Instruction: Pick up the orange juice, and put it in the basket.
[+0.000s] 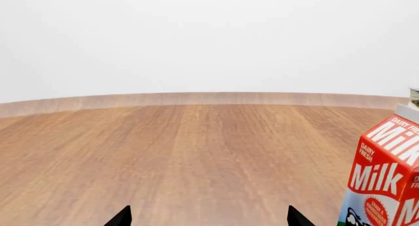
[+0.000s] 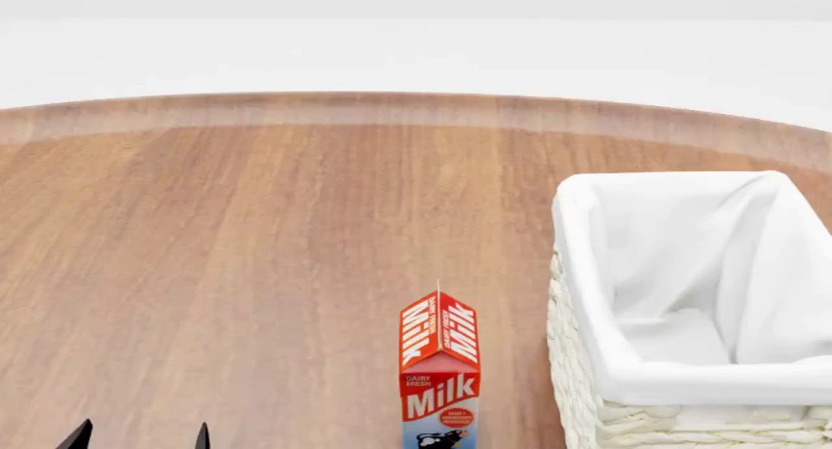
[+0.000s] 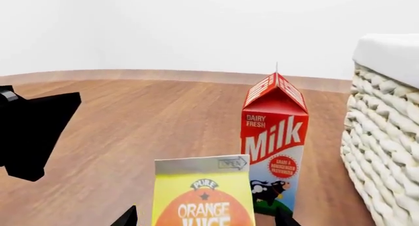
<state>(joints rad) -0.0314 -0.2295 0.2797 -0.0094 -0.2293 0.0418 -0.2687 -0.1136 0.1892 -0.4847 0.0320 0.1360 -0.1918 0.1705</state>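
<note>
Judging by its look, the orange juice (image 3: pixel 203 194) is a stiff, smooth carton, fairly heavy if full, best pinched across its flat sides below the top fold. It stands at the lower middle of the right wrist view, before the milk (image 3: pixel 274 147), between the right fingers (image 3: pixel 129 218), which are spread wide and empty. The left fingers (image 1: pixel 119 218) are spread over bare table (image 1: pixel 196 157). The basket (image 2: pixel 579 371) waits at right.
</note>
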